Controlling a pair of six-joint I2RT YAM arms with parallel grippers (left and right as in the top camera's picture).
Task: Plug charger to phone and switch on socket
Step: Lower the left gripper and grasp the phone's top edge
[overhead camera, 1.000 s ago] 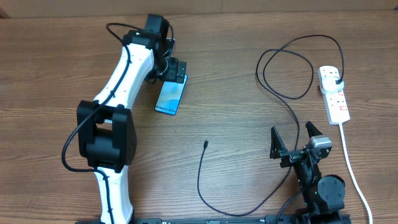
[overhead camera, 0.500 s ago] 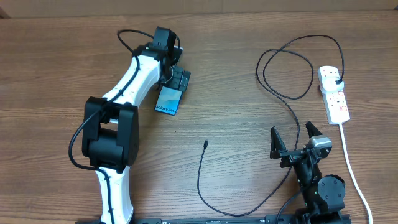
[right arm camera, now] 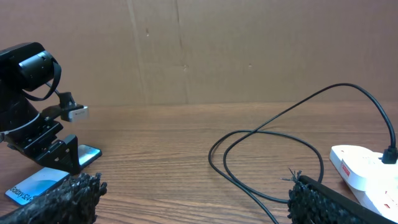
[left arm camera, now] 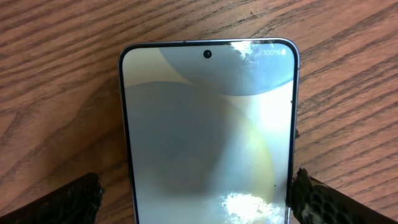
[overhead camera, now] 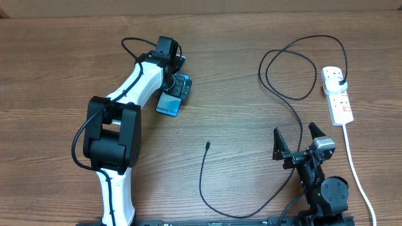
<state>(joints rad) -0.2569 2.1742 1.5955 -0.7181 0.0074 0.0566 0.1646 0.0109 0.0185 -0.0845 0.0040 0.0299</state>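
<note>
Overhead, left gripper (overhead camera: 179,86) wide open over slim blue-screened phone (overhead camera: 168,105) lying flat on brown wooden table (overhead camera: 239,37), right gripper (overhead camera: 294,129) wide open, empty, thin black charger cable (overhead camera: 202,179) plugged into white power strip (overhead camera: 337,95) at right, left wrist, fingers (left arm camera: 62,199) flanking phone, not clamping, right wrist, nothing between jaws.

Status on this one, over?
Left gripper open over phone. Right gripper open, empty. Charger tip loose, not in phone. Nothing blocking.
</note>
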